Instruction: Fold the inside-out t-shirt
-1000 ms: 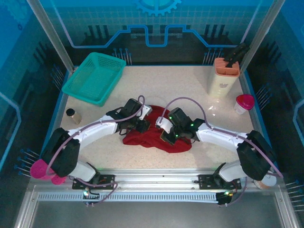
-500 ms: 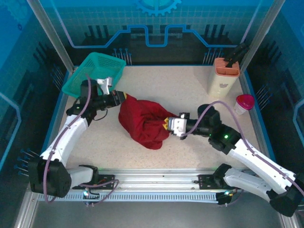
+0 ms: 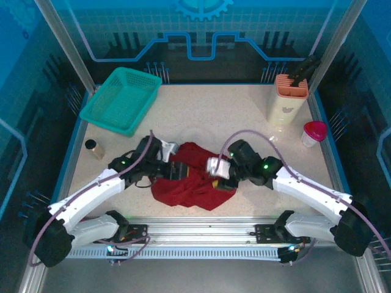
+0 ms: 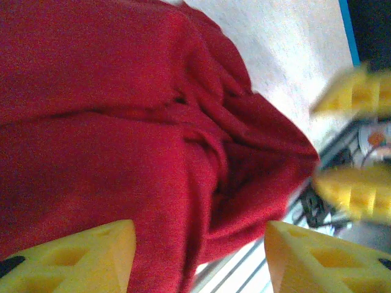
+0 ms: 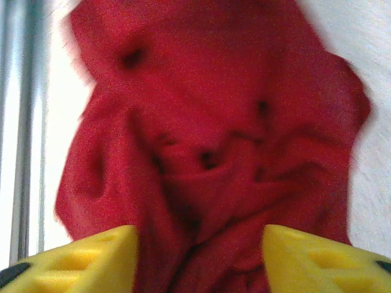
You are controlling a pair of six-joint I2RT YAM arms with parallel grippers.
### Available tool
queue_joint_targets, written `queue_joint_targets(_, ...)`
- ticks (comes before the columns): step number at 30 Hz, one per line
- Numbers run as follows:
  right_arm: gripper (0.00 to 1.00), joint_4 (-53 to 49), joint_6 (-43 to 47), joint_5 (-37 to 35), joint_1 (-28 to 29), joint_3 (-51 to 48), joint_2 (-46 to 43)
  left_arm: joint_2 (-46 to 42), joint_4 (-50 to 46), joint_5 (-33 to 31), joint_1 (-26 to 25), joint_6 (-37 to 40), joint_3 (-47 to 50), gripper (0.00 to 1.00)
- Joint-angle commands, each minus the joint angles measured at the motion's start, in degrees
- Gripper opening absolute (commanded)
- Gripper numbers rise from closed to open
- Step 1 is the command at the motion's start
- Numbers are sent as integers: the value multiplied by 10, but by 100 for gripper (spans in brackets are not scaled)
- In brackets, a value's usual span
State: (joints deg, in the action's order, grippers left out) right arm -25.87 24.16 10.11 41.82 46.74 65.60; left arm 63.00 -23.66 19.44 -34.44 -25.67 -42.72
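Left gripper: the left gripper [image 3: 176, 171] [image 4: 195, 259] is moving over the left part of the cloth, its yellow fingers [image 4: 79, 256] spread wide, with red fabric lying across the gap between them.
Right gripper: the right gripper [image 3: 225, 182] [image 5: 198, 259] is at the right part of the cloth, its yellow fingers [image 5: 73, 256] also held apart above the rumpled fabric. I cannot tell whether either gripper touches the cloth.
Facing: the two grippers point toward each other across the heap, left and right of it.
T-shirt: the t-shirt [image 3: 190, 190] [image 4: 122, 122] [image 5: 214, 122] is dark red and lies in a crumpled, creased heap on the tabletop, near the front edge and about midway between the arms.
Tabletop: the tabletop [image 3: 232, 110] is pale and speckled, with a metal rail along its near edge.
Far left: a teal basket [image 3: 122, 101] sits well apart from the cloth.
Left edge: a small jar with a dark top [image 3: 93, 148] stands near the basket's near corner.
Far right: an orange holder [image 3: 290, 88] with a dark tool in it stands upright.
Right edge: a cup with a pink lid [image 3: 314, 133] stands just beside the holder.
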Motion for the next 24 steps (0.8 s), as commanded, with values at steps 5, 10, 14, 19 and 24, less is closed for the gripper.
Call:
queue_joint_targets(5,45,-61,-534,-19,23,89,111,180,-34,-170,-53,22,-34,49)
queue_joint_targets(10,49,-121,-626,-143,75,100,211,153,-1,-134,-29,36,-62,0)
queue_joint_targets(14,40,-94,-609,-119,81,88,243,71,77,40,83,-28,-50,0)
queue_joint_targets(19,0,-20,-479,-7,18,73,124,11,101,171,193,-91,-85,0)
queue_joint_targets(24,0,-3,-423,-44,-51,11,-20,-7,149,139,255,-159,4,0)
